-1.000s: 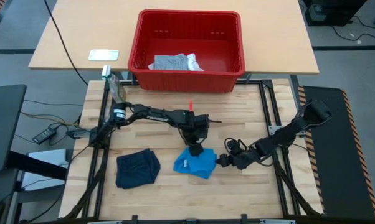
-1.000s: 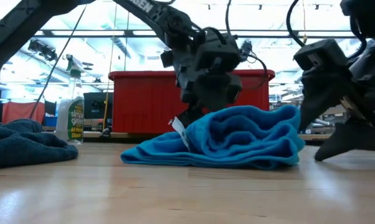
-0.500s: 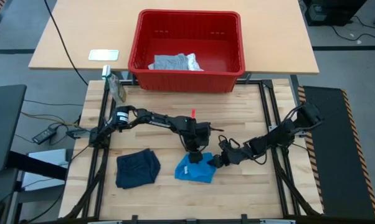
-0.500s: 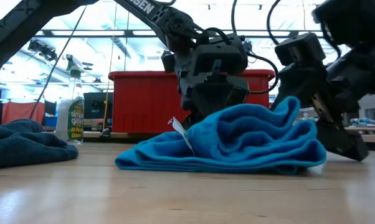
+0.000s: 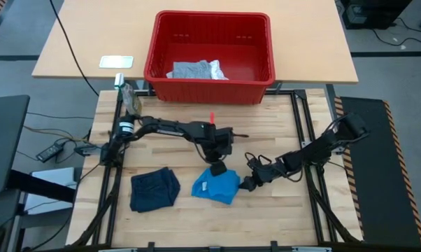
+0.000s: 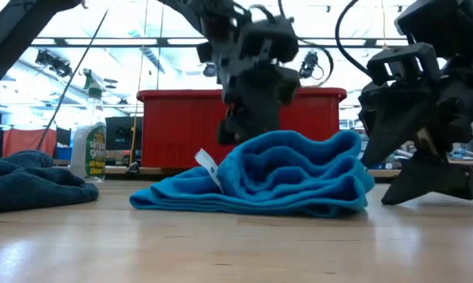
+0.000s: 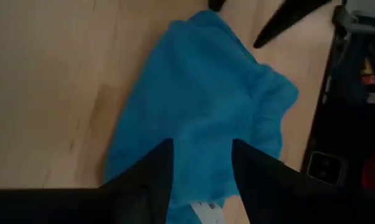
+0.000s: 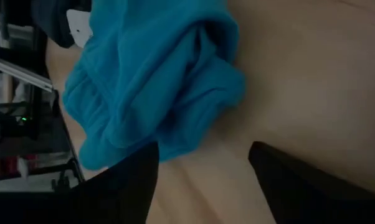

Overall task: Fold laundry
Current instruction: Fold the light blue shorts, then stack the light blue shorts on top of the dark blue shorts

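The bright blue garment (image 5: 216, 186) lies bunched on the wooden table, near the middle, with a white tag (image 6: 207, 165) sticking out on its left side. My left gripper (image 5: 217, 170) stands over its far edge, part open above the cloth. My right gripper (image 5: 246, 183) is open just to the right of the garment, low over the table, its fingers pointing at the cloth (image 8: 156, 81); I cannot tell whether it touches. A dark navy garment (image 5: 154, 190) rests in a heap to the left. My left gripper hovers over a raised bunch of the blue garment near its far edge (image 7: 200, 163) with nothing between its two fingers, coming steeply from above and slanting toward the near edge. How many layers it has, I cannot tell. The bunch (image 6: 260, 141) stands up under the fingers; the rest lies slack on the table.
A red plastic basket (image 5: 209, 84) stands on the far table with grey and white cloth (image 5: 196, 70) inside. A spray bottle (image 5: 130, 98) is at the far left corner. Bare wood lies along the near edge (image 5: 266, 224).
My left gripper dipped onto the blue garment and has come back up part open. The garment has bunched higher under it and shifted a little toward the table's left. My right gripper pushed in toward the garment, rolled, and drew back slightly to the right.
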### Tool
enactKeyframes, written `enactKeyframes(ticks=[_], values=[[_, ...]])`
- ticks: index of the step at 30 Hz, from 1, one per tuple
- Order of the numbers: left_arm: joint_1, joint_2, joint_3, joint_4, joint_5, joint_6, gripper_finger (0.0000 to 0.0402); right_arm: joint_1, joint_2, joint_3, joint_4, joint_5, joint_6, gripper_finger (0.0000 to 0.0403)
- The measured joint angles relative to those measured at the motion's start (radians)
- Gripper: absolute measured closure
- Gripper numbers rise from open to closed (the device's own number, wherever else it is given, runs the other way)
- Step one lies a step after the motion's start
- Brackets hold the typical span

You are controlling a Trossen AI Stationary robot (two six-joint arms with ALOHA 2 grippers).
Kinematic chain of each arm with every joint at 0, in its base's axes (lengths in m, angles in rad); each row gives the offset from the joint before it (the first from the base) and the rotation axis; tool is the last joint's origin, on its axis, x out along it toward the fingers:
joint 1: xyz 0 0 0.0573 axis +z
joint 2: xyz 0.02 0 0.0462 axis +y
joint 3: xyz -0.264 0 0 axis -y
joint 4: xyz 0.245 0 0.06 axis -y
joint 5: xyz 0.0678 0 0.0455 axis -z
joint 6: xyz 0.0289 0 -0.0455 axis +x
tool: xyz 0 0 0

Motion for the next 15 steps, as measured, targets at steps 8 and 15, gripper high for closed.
enactKeyframes(ticks=[8, 15], values=[[-0.016, -0.104, 0.000, -0.243, -0.156, -0.055, 0.0145, 0.001, -0.018, -0.093, 0.200, 0.026, 0.112, 0.0037], [-0.033, -0.239, -0.337, 0.056, -0.199, -0.182, 0.0041, 0.003, -0.013, -0.101, 0.220, 0.056, 0.147, 0.0015]])
